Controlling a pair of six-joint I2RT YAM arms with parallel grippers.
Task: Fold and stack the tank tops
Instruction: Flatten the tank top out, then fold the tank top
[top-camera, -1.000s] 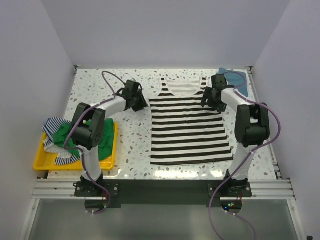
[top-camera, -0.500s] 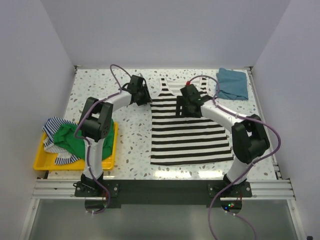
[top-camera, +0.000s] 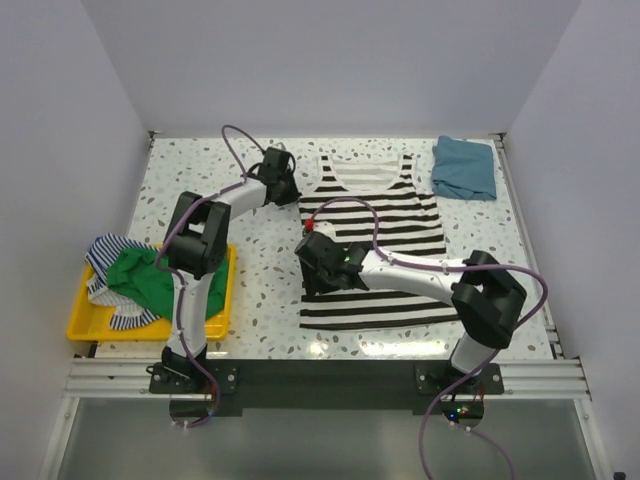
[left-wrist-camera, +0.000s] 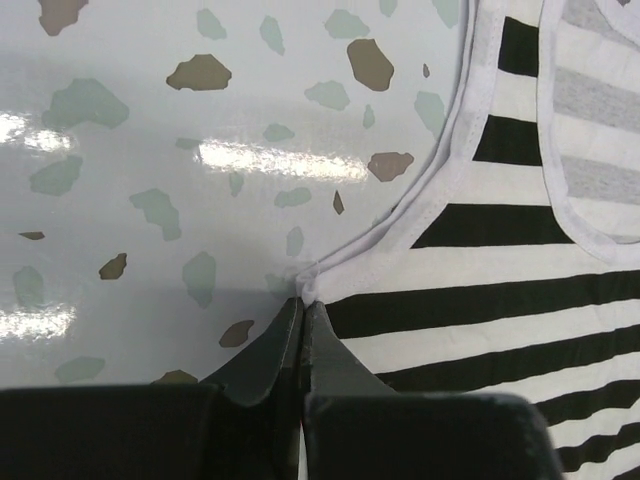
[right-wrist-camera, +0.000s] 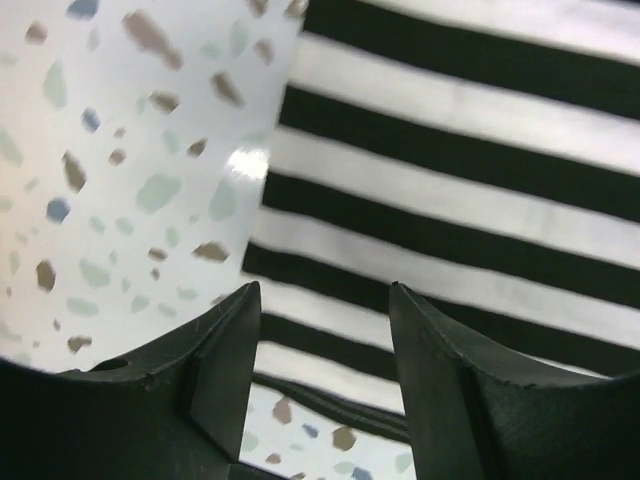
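The striped top (top-camera: 400, 215) lies flat on the table (top-camera: 190, 165), neck toward the far edge and hem toward me, so its long axis runs far to near. My left hand (left-wrist-camera: 302, 300) is fully closed, its tips pinching the top's left underarm corner, where the armhole binding meets the side seam. My right hand (right-wrist-camera: 320, 300) is partly open and grips nothing. It is poised over the same left side edge, lower down near the hem, with the cloth's edge showing between its fingers. The right arm (top-camera: 420, 270) reaches across the top to get there. Judgement: the coming move is a lengthwise fold, carrying the left edge rightward across the long axis. Both grip points lie on one line parallel to that axis, the left hand nearer the upper corner and the right nearer the hem corner. The right hand must close on the edge before any lift. The teal top (top-camera: 465, 168) lies folded at the far right corner, well apart. Other tops (top-camera: 135, 275) wait in the tray (top-camera: 80, 328) at the left.
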